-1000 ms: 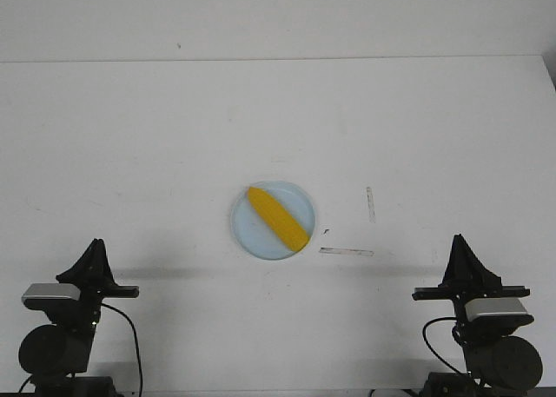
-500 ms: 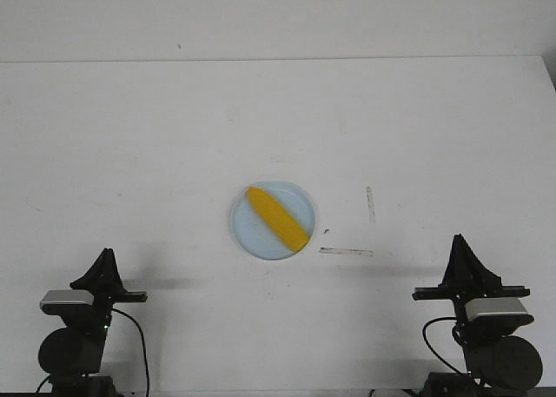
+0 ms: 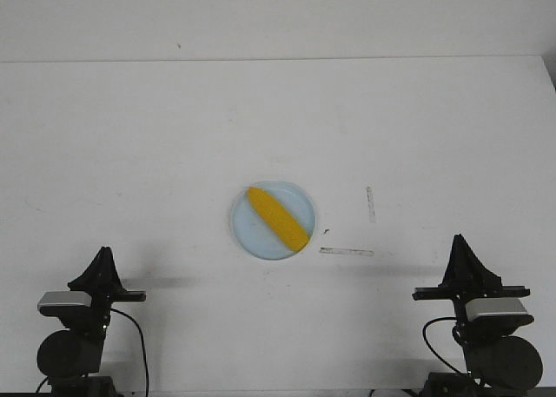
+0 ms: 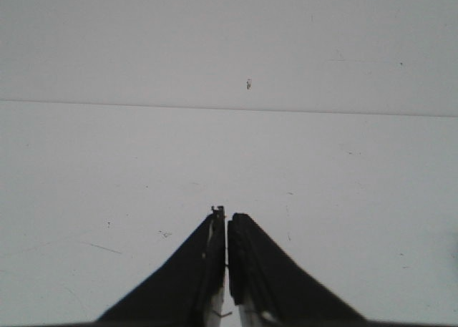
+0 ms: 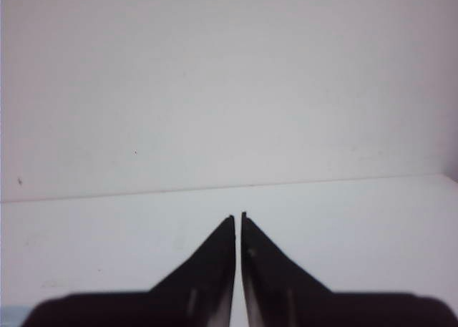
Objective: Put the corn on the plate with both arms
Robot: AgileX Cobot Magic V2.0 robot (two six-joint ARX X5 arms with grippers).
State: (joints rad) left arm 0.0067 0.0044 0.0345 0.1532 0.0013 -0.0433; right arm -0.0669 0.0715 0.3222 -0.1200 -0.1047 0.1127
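Front view: corn point(image 3: 277, 217) lies diagonally on plate point(image 3: 248, 232), white table point(image 3: 130, 136).

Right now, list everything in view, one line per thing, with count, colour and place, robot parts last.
bright yellow tapered plastic-looking corn cob: one, yellow, lying diagonally on the plate.
round flat pale blue plate: one, light blue, middle of the table.
flat white table: one, white, spanning the view.
thin grey tape strips: two, grey, on the table right of the plate.
left claw: one, black, near left corner, shut, empty.
right claw: one, black, near right corner, shut, empty.
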